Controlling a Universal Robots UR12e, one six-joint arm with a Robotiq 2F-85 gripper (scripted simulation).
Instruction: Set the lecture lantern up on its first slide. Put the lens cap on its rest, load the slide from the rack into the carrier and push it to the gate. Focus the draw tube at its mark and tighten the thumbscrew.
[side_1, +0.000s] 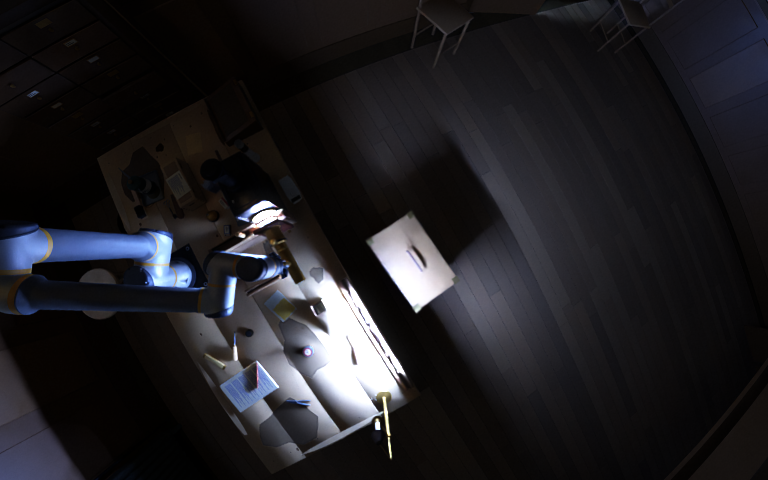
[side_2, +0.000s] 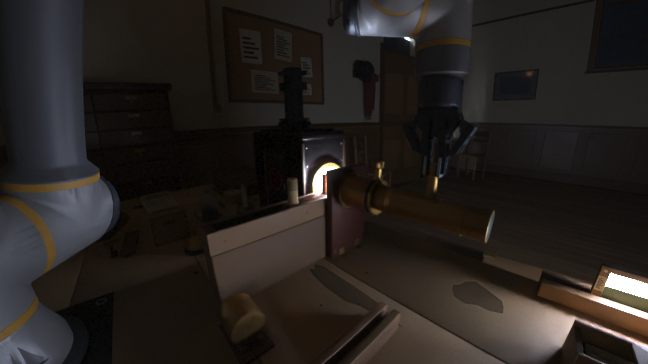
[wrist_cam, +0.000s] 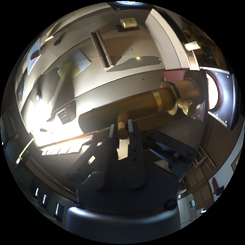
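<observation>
The brass draw tube's upright peg (side_2: 431, 183) (wrist_cam: 122, 125) is partly hidden between my fingers; it is held by my gripper (side_2: 434, 172) (wrist_cam: 122, 128), which hangs straight down over the tube. The draw tube (side_2: 420, 205) (wrist_cam: 130, 107) juts out horizontally from the lantern's red front plate (side_2: 345, 215), its open lens end (side_2: 491, 220) uncapped. A knurled brass thumbscrew (side_2: 380, 169) (wrist_cam: 186, 107) stands on the collar near the plate. Behind glows the black lantern body (side_2: 300, 160) with its lit gate (side_2: 320, 177). The lens cap (side_2: 242, 316) (wrist_cam: 128, 23) sits on its dark rest at the near end of the bench.
The white carrier wall (side_2: 270, 240) runs just beside the lantern. A brightly lit slide rack (side_1: 371, 331) (side_2: 600, 295) lines the bench's far edge. Papers (side_1: 249, 385), a yellow pad (side_1: 280, 305) and small tools lie across the bench. A box (side_1: 410, 260) stands on the floor beyond.
</observation>
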